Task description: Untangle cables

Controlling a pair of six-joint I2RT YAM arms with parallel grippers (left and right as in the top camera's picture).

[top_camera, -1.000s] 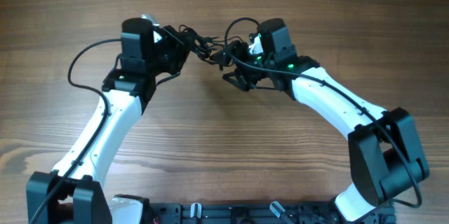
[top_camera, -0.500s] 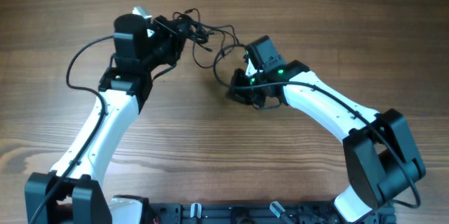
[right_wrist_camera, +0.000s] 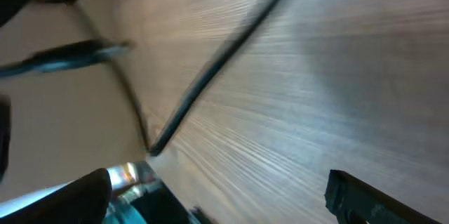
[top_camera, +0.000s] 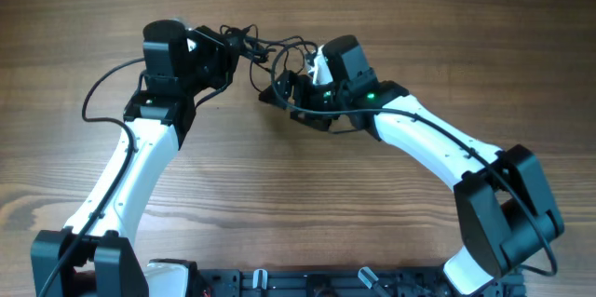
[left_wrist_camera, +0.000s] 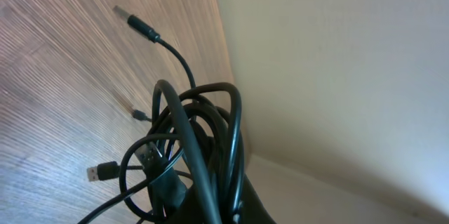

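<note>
The cables (top_camera: 253, 46) form a black knotted bunch at the far middle of the table, with strands running right toward the right arm. My left gripper (top_camera: 222, 51) is shut on the cables. In the left wrist view the coil (left_wrist_camera: 200, 147) wraps round its dark fingers, and a plug end (left_wrist_camera: 132, 22) and a USB end (left_wrist_camera: 98, 173) hang over the wood. My right gripper (top_camera: 287, 101) stands open just right of and below the bunch. In the blurred right wrist view its fingers (right_wrist_camera: 354, 194) are wide apart with nothing between them, and one cable strand (right_wrist_camera: 210, 76) crosses ahead.
The wooden table (top_camera: 298, 204) carries nothing else. Each arm's own thicker black wire loops beside it, such as the left arm's wire (top_camera: 101, 92). A pale wall (left_wrist_camera: 337, 62) lies beyond the table's far edge.
The left gripper has drawn the tangle a little to the left. The right gripper dipped toward me, then swung left and up toward the bunch, and its jaws now stand wide.
</note>
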